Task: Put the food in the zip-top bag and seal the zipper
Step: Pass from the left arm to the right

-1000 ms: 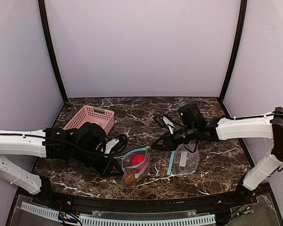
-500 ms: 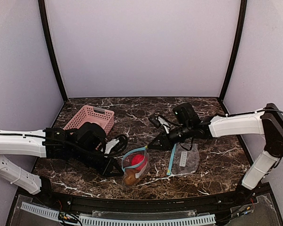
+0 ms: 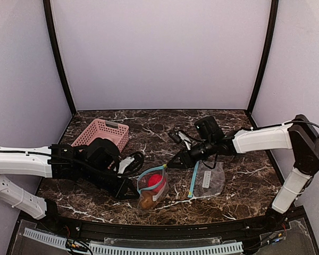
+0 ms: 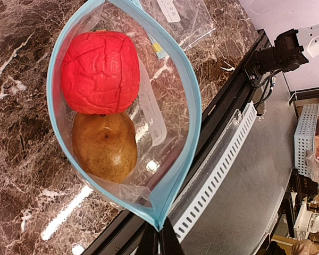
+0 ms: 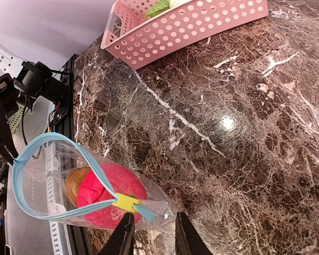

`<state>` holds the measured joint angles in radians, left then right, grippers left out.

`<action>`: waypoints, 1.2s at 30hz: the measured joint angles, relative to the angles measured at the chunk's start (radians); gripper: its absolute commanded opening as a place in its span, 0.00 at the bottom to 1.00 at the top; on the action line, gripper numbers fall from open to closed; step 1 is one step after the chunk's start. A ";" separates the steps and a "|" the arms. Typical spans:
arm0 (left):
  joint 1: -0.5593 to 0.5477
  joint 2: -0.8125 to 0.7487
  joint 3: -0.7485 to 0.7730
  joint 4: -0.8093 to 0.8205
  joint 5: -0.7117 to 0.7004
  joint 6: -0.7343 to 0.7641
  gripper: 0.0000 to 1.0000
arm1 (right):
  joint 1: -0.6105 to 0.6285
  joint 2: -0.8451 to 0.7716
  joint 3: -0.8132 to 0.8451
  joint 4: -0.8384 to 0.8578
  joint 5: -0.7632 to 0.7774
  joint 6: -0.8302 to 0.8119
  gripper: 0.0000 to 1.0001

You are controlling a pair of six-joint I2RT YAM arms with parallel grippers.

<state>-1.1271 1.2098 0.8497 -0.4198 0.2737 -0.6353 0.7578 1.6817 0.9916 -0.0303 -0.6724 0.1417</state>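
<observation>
The zip-top bag [image 3: 153,187] lies open near the table's front, its blue zipper [image 4: 194,106] gaping wide. Inside are a red-pink ball [image 4: 98,71] and a brown-orange bun [image 4: 105,146]. My left gripper [image 4: 159,240] is shut on the zipper's near end, low at the bag's left [image 3: 132,194]. My right gripper [image 5: 153,240] stands open at the bag's far end [image 3: 171,165], the yellow slider [image 5: 126,202] and the bag's corner just ahead of its fingertips. A green sprig [image 5: 158,8] and a whitish piece [image 5: 178,2] lie in the pink basket [image 5: 202,24].
The pink basket [image 3: 101,133] stands at the back left of the marble table. A second clear bag [image 3: 208,179], flat, lies right of the open one. The black front rail [image 3: 165,226] runs just in front of the held bag.
The right arm's wrist has shifted slightly left toward the bag, and its jaws narrowed, then widened again. The left arm and the bag have stayed put.
</observation>
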 measured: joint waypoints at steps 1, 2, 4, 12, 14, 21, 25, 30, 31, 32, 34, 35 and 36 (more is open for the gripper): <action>0.000 0.000 0.000 0.000 0.000 0.000 0.01 | -0.002 0.002 0.001 0.000 -0.004 -0.001 0.26; 0.000 0.000 0.000 0.000 0.000 0.000 0.01 | -0.004 0.003 0.002 0.000 -0.008 -0.002 0.26; 0.000 0.000 0.000 0.000 0.000 0.000 0.01 | -0.005 0.004 0.005 -0.001 -0.017 -0.003 0.26; 0.000 0.010 0.000 0.001 0.001 0.000 0.01 | -0.005 0.021 0.019 0.001 -0.077 -0.008 0.22; 0.000 0.014 0.000 0.001 0.002 0.000 0.01 | -0.005 0.032 0.024 0.001 -0.088 -0.010 0.22; 0.000 0.019 0.000 0.001 0.007 0.000 0.01 | -0.005 0.039 0.028 0.002 -0.120 -0.012 0.19; 0.000 0.022 0.000 0.001 0.007 0.000 0.01 | -0.005 0.040 0.029 0.002 -0.130 -0.014 0.13; 0.000 0.022 0.000 0.001 0.008 0.000 0.01 | -0.005 0.050 0.032 0.006 -0.140 -0.023 0.06; 0.000 0.022 0.000 0.001 0.008 0.000 0.01 | -0.005 0.052 0.033 0.007 -0.141 -0.023 0.07; 0.000 0.022 0.000 0.001 0.008 0.000 0.01 | -0.005 0.053 0.034 0.007 -0.141 -0.024 0.08; 0.000 0.022 0.000 0.001 0.008 0.000 0.01 | -0.005 0.056 0.040 0.007 -0.140 -0.026 0.10; 0.000 0.022 0.000 0.001 0.008 0.000 0.01 | -0.005 0.057 0.043 0.007 -0.140 -0.026 0.10; 0.000 0.022 0.000 0.001 0.008 0.000 0.01 | -0.005 0.058 0.047 0.008 -0.140 -0.027 0.11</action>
<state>-1.1267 1.2320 0.8497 -0.4191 0.2817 -0.6357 0.7525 1.7401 1.0382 -0.0223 -0.8127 0.1146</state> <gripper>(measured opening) 0.009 0.093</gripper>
